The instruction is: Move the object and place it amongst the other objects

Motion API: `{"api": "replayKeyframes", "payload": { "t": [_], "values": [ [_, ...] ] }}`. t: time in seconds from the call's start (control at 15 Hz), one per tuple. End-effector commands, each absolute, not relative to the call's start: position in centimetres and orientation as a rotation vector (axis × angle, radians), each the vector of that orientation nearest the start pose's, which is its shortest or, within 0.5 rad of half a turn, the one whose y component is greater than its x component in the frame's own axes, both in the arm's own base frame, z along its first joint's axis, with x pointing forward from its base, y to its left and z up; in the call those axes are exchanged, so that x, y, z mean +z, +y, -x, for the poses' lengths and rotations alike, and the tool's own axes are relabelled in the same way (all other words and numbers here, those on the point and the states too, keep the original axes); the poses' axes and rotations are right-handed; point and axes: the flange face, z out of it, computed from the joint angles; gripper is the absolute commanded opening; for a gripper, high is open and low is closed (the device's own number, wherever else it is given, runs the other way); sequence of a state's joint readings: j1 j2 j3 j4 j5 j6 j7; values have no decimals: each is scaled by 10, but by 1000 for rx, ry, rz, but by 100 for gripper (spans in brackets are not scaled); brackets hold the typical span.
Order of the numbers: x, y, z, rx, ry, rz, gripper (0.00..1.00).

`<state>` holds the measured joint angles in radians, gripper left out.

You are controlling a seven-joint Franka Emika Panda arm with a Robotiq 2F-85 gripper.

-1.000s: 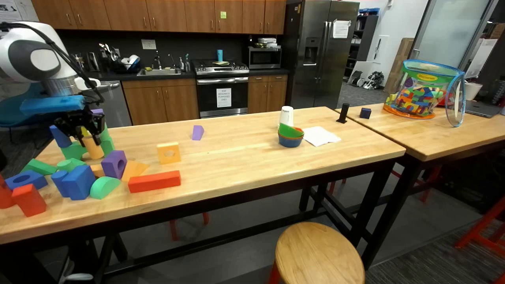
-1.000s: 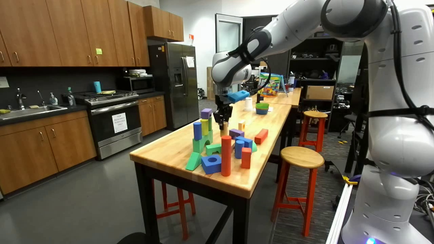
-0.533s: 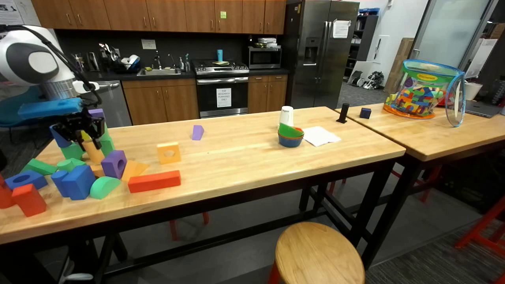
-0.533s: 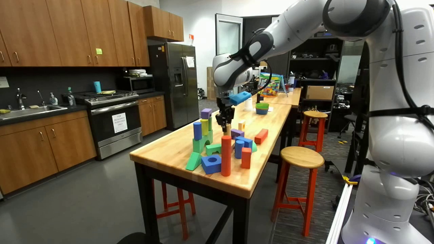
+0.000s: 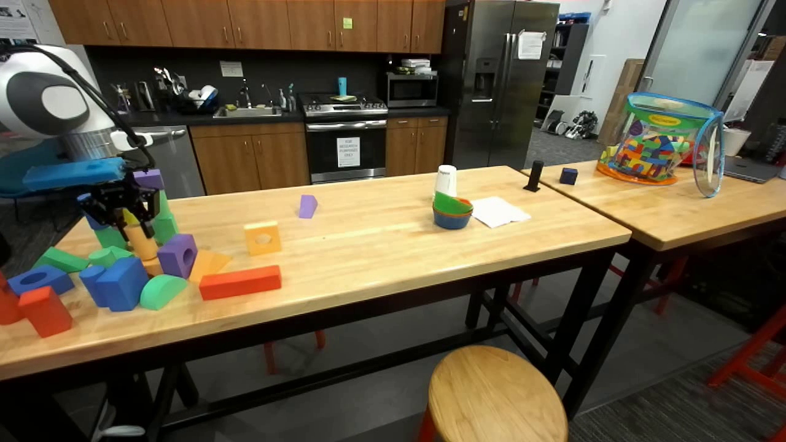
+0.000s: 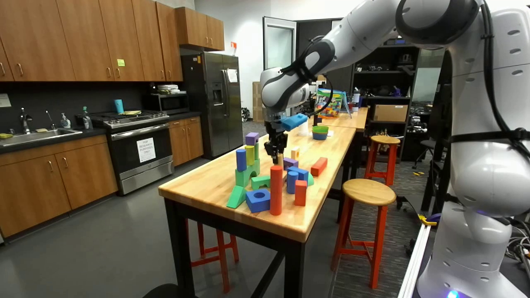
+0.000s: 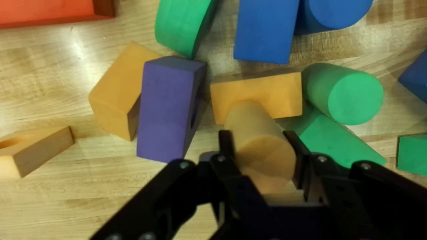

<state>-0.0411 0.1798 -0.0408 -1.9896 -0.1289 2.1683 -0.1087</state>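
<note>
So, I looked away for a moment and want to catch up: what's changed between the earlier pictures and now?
The hand moved down and slightly left in an exterior view, carrying the tan cylinder with it. Nothing was newly taken hold of or let go; the hand keeps its grip on the cylinder. The purple holed block, red bar and bowls stayed where they were.

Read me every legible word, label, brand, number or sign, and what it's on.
"FOR RESEARCH PURPOSES ONLY": paper sheet on the oven door.
Too small or blurred to read: refrigerator sheet, backsplash sign, yellow bag label, sticky note, wall poster, white cup marking, orange wall sign.
Tabletop blocks: no writing visible.
</note>
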Motion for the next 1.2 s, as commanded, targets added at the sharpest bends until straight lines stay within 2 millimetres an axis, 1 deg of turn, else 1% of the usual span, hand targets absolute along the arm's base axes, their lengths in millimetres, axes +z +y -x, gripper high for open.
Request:
{"api": "replayKeyframes", "payload": {
  "t": [0.0,0.13,0.2,0.27,0.33,0.4,1.13],
  "values": [
    [376,-47,-578,28,-140,3238,61],
    [376,-46,-578,45,-133,3239,70],
    [371,-50,-585,38,-162,3248,52],
    [370,-50,-585,41,-160,3248,57],
    [370,-50,-584,43,-159,3248,65],
    [369,-50,-584,44,-159,3247,70],
    [369,-50,-584,44,-157,3248,70]
  ]
}}
